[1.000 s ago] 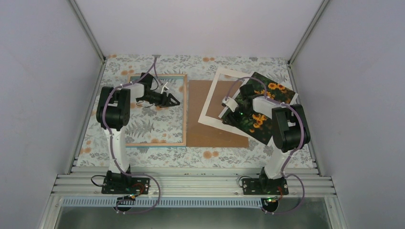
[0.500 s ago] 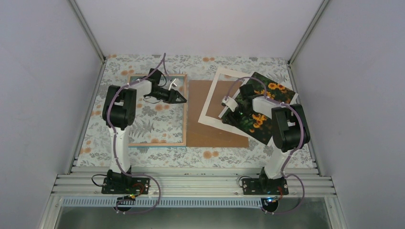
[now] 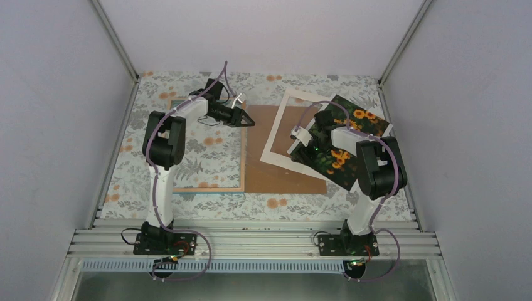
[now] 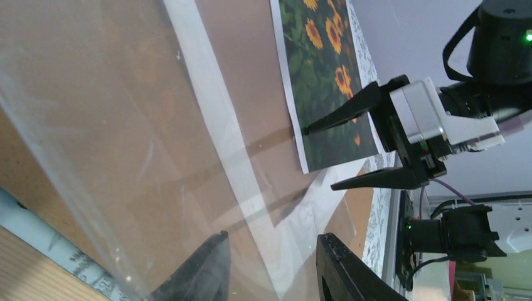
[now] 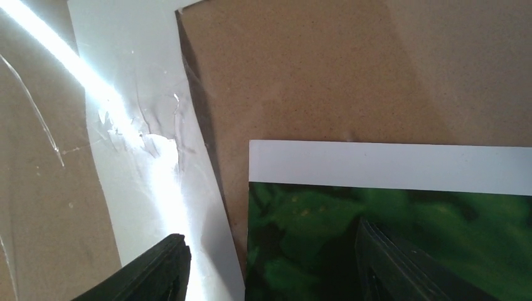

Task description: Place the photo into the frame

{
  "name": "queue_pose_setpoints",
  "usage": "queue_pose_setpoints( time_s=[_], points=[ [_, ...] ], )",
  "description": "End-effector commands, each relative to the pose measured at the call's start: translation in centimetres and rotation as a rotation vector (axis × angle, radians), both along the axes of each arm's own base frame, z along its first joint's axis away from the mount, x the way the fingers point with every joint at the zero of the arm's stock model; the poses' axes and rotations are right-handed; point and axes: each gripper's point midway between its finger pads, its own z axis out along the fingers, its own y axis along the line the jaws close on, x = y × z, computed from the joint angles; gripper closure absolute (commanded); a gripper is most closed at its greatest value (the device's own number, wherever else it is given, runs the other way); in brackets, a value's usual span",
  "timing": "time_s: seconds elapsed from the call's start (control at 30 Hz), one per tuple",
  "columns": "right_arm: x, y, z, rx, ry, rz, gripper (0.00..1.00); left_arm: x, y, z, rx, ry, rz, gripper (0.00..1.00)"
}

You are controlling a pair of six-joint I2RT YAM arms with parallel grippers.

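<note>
The photo, sunflowers on dark green, lies tilted at the right, partly over a white mat. At the left the frame lies flat, floral cloth showing inside it. My left gripper reaches over the frame's far right corner. In the left wrist view its jaws stand open, and one finger shows hazily through a clear sheet. My right gripper hovers open over the photo's corner, one finger above the mat, the other above the print.
A brown board lies between the frame and the photo, under the mat. Grey walls with metal rails close in the table on three sides. The arm bases stand on the aluminium rail at the near edge.
My left arm has shifted a little from just inside the frame's right edge out towards its far right corner, and its jaws have narrowed. The right arm has not moved.
</note>
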Motion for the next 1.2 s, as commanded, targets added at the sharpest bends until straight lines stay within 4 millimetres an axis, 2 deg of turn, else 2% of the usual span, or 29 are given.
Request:
queue_pose_setpoints(
  time_s=[0.0,0.13,0.17,0.2,0.23,0.37,0.47,0.63,0.77,0.93,1.07,1.17],
  points=[
    [-3.3,-1.3,-3.5,-0.086,0.140,-0.003,0.34,0.4,-0.1,-0.7,0.020,0.069,0.008,0.68],
    [-3.0,-1.1,-2.7,-0.074,0.132,-0.008,0.33,0.3,0.2,-0.6,0.043,0.063,0.005,0.84],
    [-2.8,-0.9,-2.2,-0.062,0.130,-0.008,0.32,0.1,0.4,-0.4,0.044,0.055,0.008,0.88],
    [-2.6,-0.6,-1.5,-0.044,0.128,-0.010,0.30,0.0,0.8,0.1,0.039,0.040,0.019,0.95],
    [-2.2,-0.2,-0.6,-0.022,0.123,-0.010,0.28,-0.1,1.4,0.5,0.030,0.032,0.037,0.97],
    [-0.9,1.5,3.9,0.081,0.081,-0.008,0.23,0.1,4.9,2.7,-0.026,-0.027,0.143,0.98],
    [0.1,2.5,7.3,0.151,0.026,-0.009,0.22,-0.8,6.9,4.1,-0.071,-0.055,0.189,0.98],
    [1.2,3.6,11.4,0.244,-0.029,-0.025,0.18,-2.9,9.4,4.1,-0.065,-0.071,0.241,0.98],
    [1.4,4.3,12.3,0.298,0.004,-0.045,0.17,-4.6,11.8,2.3,-0.035,-0.021,0.290,0.98],
    [1.6,5.9,13.5,0.427,0.085,-0.072,0.17,-5.8,14.6,1.0,-0.021,0.011,0.346,0.98],
    [1.9,6.9,13.4,0.520,0.183,-0.119,0.17,-6.5,16.5,-0.4,0.032,0.032,0.382,0.98],
    [2.1,7.5,12.8,0.565,0.257,-0.152,0.18,-7.0,17.2,-1.2,0.060,0.050,0.374,0.98]
  ],
)
